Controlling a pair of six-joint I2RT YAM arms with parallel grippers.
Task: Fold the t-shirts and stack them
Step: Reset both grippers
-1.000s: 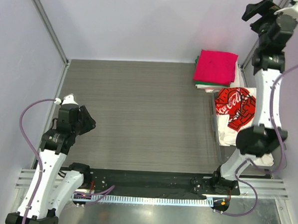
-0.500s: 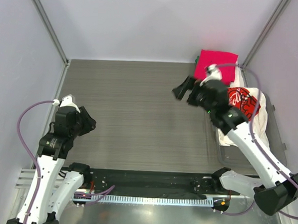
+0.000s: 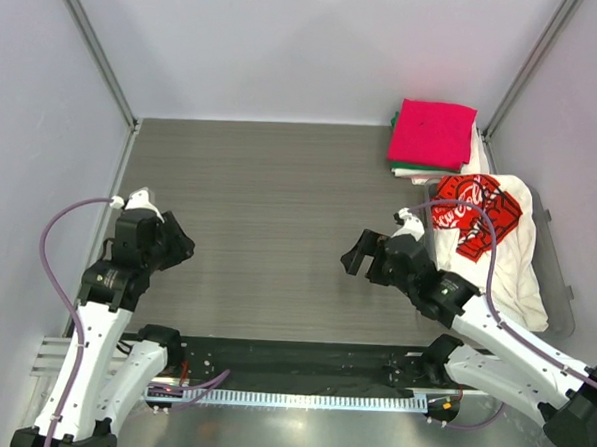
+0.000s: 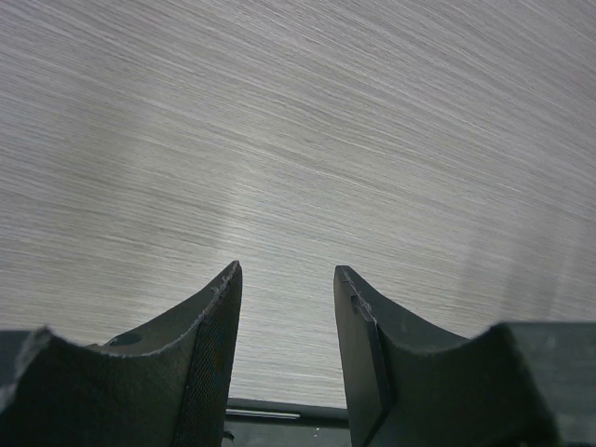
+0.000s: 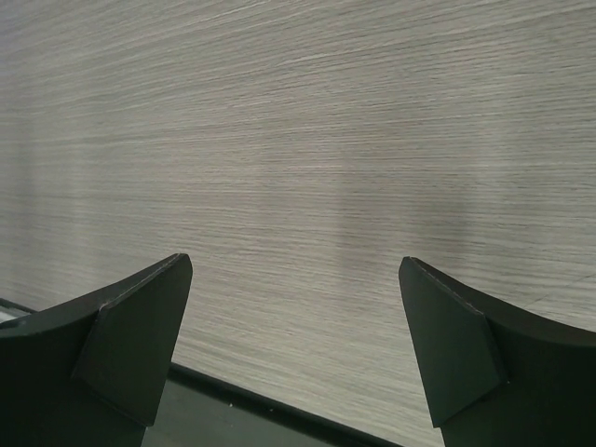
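Observation:
A folded magenta-red t-shirt (image 3: 432, 132) tops a stack at the back right, with a green one (image 3: 411, 170) and pale ones showing under its edges. A white t-shirt with red-black print (image 3: 482, 225) lies crumpled in a bin at the right. My right gripper (image 3: 358, 256) is open and empty over the bare table, left of the printed shirt; its wrist view (image 5: 296, 279) shows only table. My left gripper (image 3: 181, 245) is open and empty at the left, with only table in its wrist view (image 4: 287, 279).
The grey wood-grain table (image 3: 279, 222) is walled by pale panels at the back and sides. A clear bin (image 3: 557, 287) holds the printed shirt at the right edge. A black base rail (image 3: 301, 359) runs along the near edge.
My right arm swung down from high at the back right, past the stack, to low over the table centre-right. My left arm barely moved.

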